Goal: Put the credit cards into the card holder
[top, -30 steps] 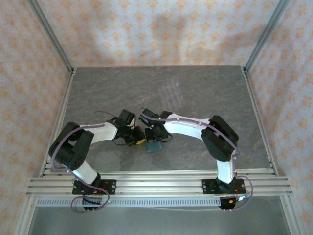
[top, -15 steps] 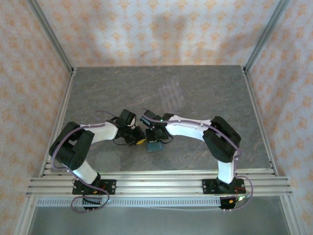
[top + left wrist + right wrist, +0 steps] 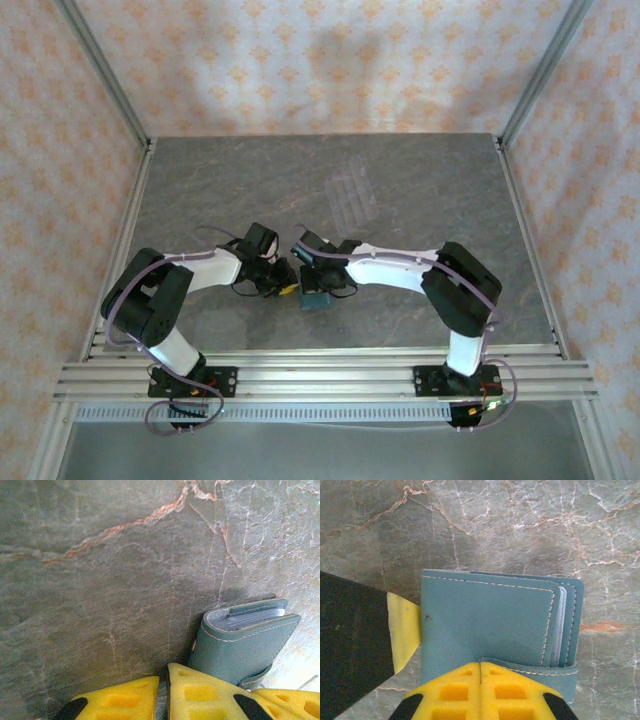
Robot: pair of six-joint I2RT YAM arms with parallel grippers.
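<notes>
The teal card holder (image 3: 316,299) lies folded on the table between the two arms. Pale edges of credit cards (image 3: 561,616) show between its covers, and the left wrist view shows the card holder (image 3: 240,647) from the side. My right gripper (image 3: 480,664) is shut, its tips resting over the card holder (image 3: 485,625) at its closing strap (image 3: 540,672). My left gripper (image 3: 167,672) sits low at the card holder's spine edge, its fingers nearly together with nothing seen in the narrow slit. One of its yellow fingers (image 3: 405,630) touches that edge.
A clear ridged plastic tray (image 3: 350,196) lies further back on the grey stone table (image 3: 220,190). Patterned walls and metal frame posts close in the sides and back. An aluminium rail (image 3: 320,375) runs along the near edge.
The right arm has shifted a little, its elbow moving right and its wrist settling nearer the card holder. The left arm and the card holder have stayed put.
</notes>
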